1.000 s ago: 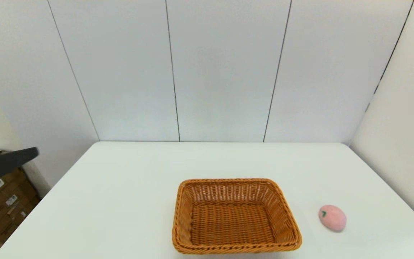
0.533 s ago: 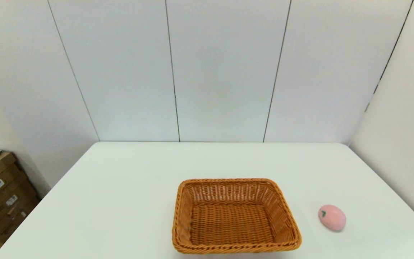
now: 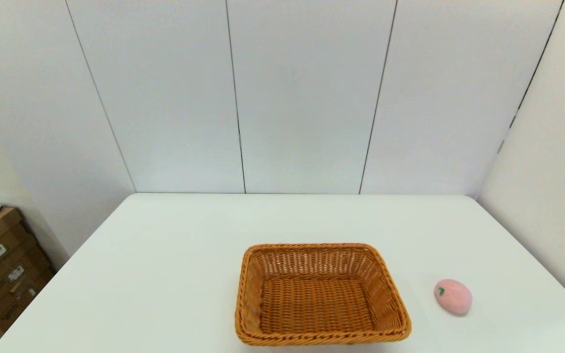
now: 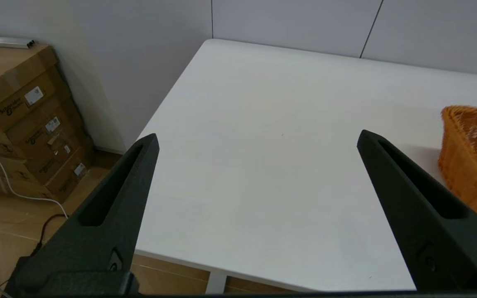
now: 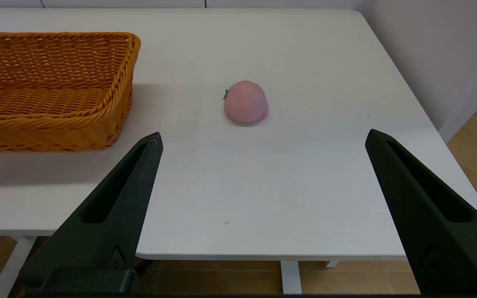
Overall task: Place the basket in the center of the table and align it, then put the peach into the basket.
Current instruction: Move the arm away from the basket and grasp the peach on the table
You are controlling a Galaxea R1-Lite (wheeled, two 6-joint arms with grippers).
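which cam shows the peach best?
Right wrist view: the peach sits large and unblocked between the open right gripper fingers, leaf mark visible. Head view shows it small, right of the basket. Left wrist view misses it.

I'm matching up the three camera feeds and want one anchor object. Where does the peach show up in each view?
Head view: the peach lies on the table, to the robot's right of the basket, apart from it.
Left wrist view: the peach is not in it; only a corner of the basket shows.
Right wrist view: the peach lies on the table beyond the open right pincer.
Shared landmark: the basket.
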